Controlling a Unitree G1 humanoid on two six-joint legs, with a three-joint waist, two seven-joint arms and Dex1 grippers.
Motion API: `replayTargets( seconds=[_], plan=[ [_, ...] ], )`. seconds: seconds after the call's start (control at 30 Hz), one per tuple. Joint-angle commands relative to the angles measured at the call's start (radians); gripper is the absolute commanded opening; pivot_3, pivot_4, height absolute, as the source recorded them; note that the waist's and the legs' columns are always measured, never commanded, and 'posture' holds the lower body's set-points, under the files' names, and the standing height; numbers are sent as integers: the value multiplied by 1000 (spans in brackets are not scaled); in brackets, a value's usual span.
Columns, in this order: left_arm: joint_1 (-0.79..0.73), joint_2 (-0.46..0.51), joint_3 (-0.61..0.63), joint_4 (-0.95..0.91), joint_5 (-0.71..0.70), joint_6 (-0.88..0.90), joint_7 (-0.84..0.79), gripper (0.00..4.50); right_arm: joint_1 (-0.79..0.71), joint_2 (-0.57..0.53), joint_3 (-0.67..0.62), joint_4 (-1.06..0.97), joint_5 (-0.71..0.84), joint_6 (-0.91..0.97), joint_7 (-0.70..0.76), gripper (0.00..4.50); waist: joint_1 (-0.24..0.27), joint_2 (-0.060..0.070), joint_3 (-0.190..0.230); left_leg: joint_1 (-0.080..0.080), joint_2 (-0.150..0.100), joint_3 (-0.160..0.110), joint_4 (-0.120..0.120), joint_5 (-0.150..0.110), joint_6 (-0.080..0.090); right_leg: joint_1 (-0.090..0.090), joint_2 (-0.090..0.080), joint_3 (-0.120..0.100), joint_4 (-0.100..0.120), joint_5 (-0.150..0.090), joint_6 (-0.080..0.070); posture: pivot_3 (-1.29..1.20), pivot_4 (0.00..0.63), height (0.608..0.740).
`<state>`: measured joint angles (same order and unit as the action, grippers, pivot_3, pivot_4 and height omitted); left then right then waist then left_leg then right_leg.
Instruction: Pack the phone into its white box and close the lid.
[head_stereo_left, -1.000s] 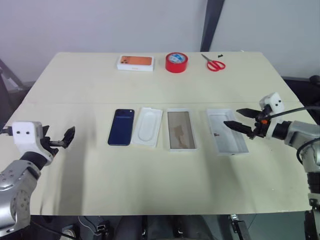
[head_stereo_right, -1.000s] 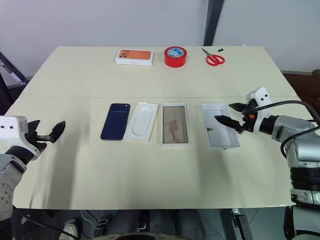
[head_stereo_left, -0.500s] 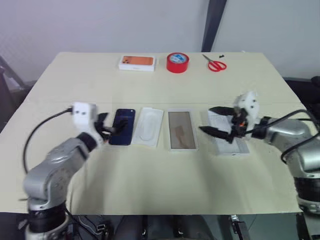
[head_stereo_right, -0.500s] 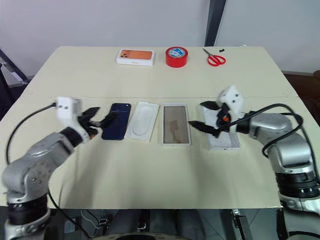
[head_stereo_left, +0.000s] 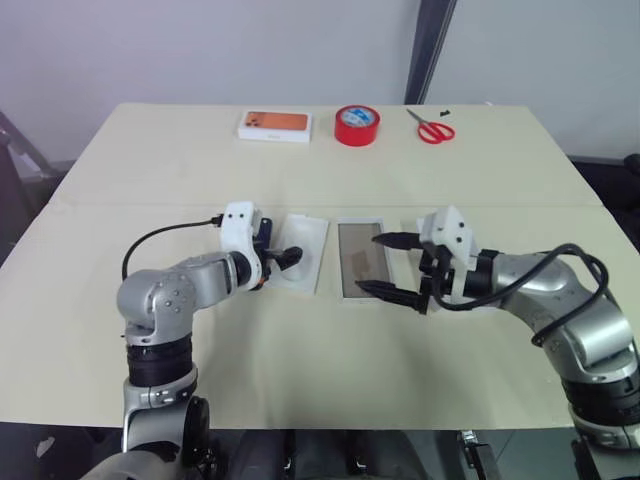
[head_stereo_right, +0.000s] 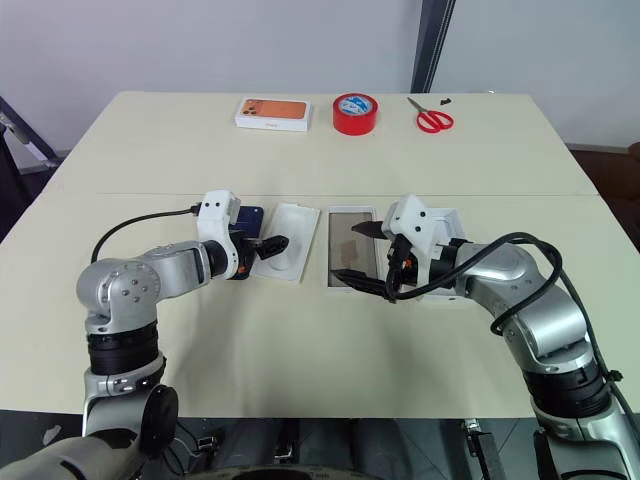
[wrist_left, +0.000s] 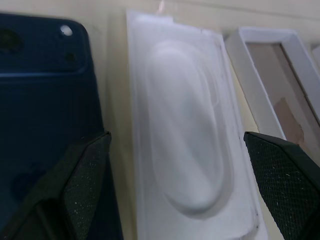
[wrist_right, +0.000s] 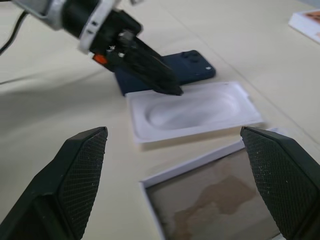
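Both claws are being held spread wide over the middle of the cream table (head_stereo_left: 300, 340), and nothing is being gripped by either one. The left gripper (head_stereo_right: 268, 245) is being hovered over the gap between the slim dark navy-blue glossy phone (wrist_left: 45, 125) and the flat white moulded insert with an oval recess (wrist_left: 187, 145), one finger over each. The right gripper (head_stereo_left: 390, 265) is being held across the shallow white cardboard box base with the brownish bottom (head_stereo_left: 362, 258), which is lying just beside the insert. The shallow white cardboard lid (head_stereo_right: 450, 222) is mostly being hidden behind the right wrist. Along the far edge, a white box with an orange picture (head_stereo_left: 274, 125), a red tape roll (head_stereo_left: 356, 125) and red-handled scissors (head_stereo_left: 431, 127) are being left alone.
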<state>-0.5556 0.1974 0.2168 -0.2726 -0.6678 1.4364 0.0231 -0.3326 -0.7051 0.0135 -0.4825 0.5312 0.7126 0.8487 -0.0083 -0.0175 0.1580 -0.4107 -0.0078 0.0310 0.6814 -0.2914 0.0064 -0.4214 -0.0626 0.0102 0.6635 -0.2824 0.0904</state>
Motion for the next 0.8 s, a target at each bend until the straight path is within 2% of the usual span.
replayTargets(
  seconds=[0.03, 0.33, 0.43, 0.67, 0.8],
  plan=[
    [-39, -1, 17, 19, 11, 20, -18, 4474, 12, 1, -24, -59, 24, -1, -18, 4460, -2, 0, 0, 0, 0, 0, 0, 0, 0, 0, 0, 0, 0, 0, 0, 0, 150, 725],
    [-83, -32, 46, 115, 28, 41, -56, 4474, 33, -3, -15, -66, 13, -25, -30, 4460, 0, 0, 0, 0, 0, 0, 0, 0, -1, 0, 0, 0, 0, 0, 0, 0, 150, 725],
    [-86, -47, 82, 132, 37, 43, -50, 3611, 34, 1, -10, -70, 12, -29, -35, 4500, -2, 0, 0, 0, 0, 0, 0, 1, -2, 0, 0, 0, 0, 0, 0, 0, 150, 725],
    [-97, -82, 189, 133, 42, 56, -34, 14, 34, 6, -3, -68, 11, -38, -38, 4500, 0, 0, 0, 0, 0, 0, 0, 1, -2, 0, 0, 0, 0, 0, 0, 0, 150, 725],
    [-116, -97, 265, 115, 27, 66, -35, 14, 31, 5, -3, -66, 13, -42, -37, 4500, -1, 0, 0, 0, 0, 0, 0, 1, -2, 0, 0, 0, 0, 0, 0, 0, 150, 725]
  ],
)
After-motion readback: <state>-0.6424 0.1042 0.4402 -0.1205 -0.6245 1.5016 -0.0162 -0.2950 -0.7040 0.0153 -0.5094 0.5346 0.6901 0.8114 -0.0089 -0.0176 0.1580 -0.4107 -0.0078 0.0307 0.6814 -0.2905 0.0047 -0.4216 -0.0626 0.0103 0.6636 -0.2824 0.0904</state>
